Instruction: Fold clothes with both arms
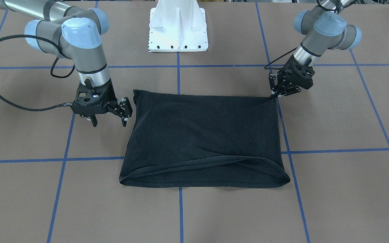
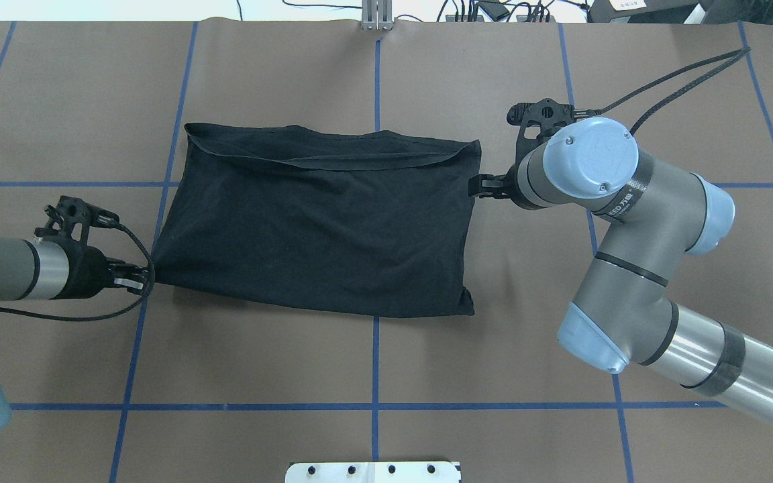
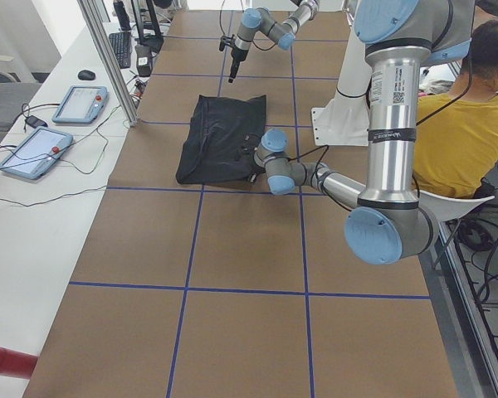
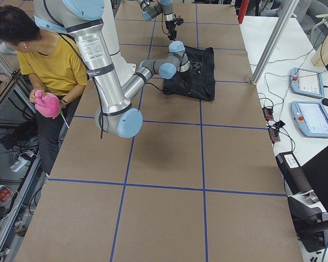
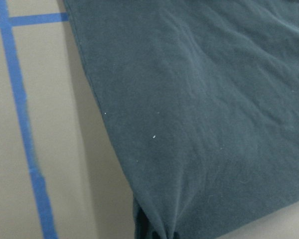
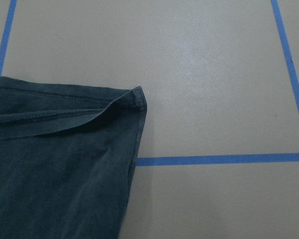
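Observation:
The black T-shirt (image 1: 201,135) (image 2: 319,228) lies folded into a flat rectangle in the middle of the table, its print hidden. My left gripper (image 1: 275,95) (image 2: 138,280) is low at the shirt's near-left corner, shut on that corner. In the left wrist view the cloth (image 5: 214,124) bunches into a pinch at the bottom edge. My right gripper (image 1: 109,121) (image 2: 480,186) hangs just off the shirt's right edge, open with nothing between its fingers. The right wrist view shows the shirt's hemmed far corner (image 6: 132,97) lying free on the table.
The white mount base (image 1: 178,30) (image 2: 373,471) stands at the robot's side of the table. Blue tape lines (image 1: 62,158) grid the brown tabletop. A person in a yellow shirt (image 3: 473,108) (image 4: 49,60) sits by the base. Tablets (image 3: 33,149) (image 4: 311,117) lie on a side bench.

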Tool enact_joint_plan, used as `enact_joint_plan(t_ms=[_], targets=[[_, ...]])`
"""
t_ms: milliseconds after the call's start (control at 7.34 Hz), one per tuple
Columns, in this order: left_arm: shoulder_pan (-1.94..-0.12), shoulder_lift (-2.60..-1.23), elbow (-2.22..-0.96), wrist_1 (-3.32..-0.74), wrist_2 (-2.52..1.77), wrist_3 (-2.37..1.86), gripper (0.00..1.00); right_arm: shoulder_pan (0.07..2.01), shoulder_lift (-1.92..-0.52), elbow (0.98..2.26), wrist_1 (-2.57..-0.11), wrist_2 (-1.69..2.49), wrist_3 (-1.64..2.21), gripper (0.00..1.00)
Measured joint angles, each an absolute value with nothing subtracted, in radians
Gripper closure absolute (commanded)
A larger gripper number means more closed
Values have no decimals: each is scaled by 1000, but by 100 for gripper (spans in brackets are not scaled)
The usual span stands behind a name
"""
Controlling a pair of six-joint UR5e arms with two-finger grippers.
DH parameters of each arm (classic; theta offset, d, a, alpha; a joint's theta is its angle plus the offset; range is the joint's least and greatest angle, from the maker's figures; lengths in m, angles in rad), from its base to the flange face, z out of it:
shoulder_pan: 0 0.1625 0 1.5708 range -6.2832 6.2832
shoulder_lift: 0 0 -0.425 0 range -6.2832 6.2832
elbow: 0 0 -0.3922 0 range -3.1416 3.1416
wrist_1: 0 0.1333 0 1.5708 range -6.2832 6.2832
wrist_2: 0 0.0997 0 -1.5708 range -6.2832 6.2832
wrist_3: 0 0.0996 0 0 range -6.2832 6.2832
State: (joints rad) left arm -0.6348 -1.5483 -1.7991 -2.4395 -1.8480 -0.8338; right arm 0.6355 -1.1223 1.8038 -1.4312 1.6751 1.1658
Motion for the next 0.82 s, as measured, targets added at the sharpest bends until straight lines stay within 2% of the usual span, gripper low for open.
enact_joint_plan(t_ms=[272, 409, 817], targets=[[-783, -1584, -1677, -2445, -1852, -626, 100, 631, -1121, 1805, -1431, 1675, 1166, 0], [-856, -1654, -1581, -2445, -1854, -552, 100, 630, -1118, 1805, -1431, 1676, 1166, 0], [-988, -2026, -1156, -2446, -1854, -458, 100, 626, -1113, 1809, -1431, 1676, 1166, 0]])
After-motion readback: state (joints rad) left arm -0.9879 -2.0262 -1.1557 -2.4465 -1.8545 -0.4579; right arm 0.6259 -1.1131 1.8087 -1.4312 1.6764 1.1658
